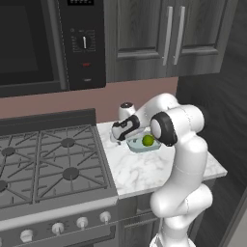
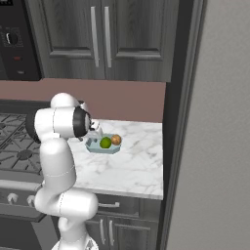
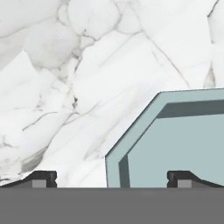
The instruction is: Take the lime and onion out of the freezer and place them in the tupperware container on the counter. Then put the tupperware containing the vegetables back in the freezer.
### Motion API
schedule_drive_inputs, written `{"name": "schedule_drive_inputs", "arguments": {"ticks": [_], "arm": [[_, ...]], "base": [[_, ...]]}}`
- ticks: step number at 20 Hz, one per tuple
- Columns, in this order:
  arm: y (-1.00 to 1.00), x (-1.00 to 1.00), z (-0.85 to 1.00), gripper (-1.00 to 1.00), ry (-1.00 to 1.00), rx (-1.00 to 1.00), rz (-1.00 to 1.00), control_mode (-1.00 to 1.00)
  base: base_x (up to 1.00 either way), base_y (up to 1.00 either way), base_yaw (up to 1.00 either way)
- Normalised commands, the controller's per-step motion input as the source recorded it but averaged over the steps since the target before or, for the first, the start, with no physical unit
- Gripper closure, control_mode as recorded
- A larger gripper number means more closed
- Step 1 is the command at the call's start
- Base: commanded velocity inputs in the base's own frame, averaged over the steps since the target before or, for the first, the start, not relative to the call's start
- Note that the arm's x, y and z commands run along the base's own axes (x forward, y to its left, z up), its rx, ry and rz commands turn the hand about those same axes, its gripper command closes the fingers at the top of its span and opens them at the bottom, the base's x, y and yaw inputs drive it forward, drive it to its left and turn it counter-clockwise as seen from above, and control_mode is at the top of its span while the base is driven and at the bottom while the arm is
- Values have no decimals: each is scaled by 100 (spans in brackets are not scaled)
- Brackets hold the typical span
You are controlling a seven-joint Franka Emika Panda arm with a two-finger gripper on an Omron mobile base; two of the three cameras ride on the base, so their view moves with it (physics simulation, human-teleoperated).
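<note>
The pale blue tupperware container (image 1: 140, 148) sits on the white marble counter (image 1: 144, 171) near the back wall. The green lime (image 1: 147, 140) lies in it. In the right base view the lime (image 2: 105, 142) and the orange-yellow onion (image 2: 116, 140) rest side by side in the container (image 2: 100, 150). My gripper (image 1: 118, 137) hangs open just left of the container and holds nothing. In the hand view its open gripper (image 3: 111, 179) straddles the container's cut corner (image 3: 183, 144), with bare counter (image 3: 65, 87) beyond. The freezer's grey panel (image 2: 219, 127) fills the right side.
A black gas stove (image 1: 48, 164) adjoins the counter on the left, with a black microwave (image 1: 29, 43) above it. Dark wood-grain cabinets (image 1: 164, 34) hang over the counter. My arm's elbow (image 1: 166, 128) hides the container's right part in the left base view.
</note>
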Motion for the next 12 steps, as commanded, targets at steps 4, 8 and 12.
{"name": "schedule_drive_inputs", "arguments": {"ticks": [4, 8, 12], "arm": [[0, 0, -18, -100, 4, 0, 0, -100], [0, 0, -10, -100, 5, 0, 0, -100], [0, 0, -6, 100, 6, 0, 0, -100]], "base": [[0, 0, 0], [0, 0, 0], [0, 0, 0]]}}
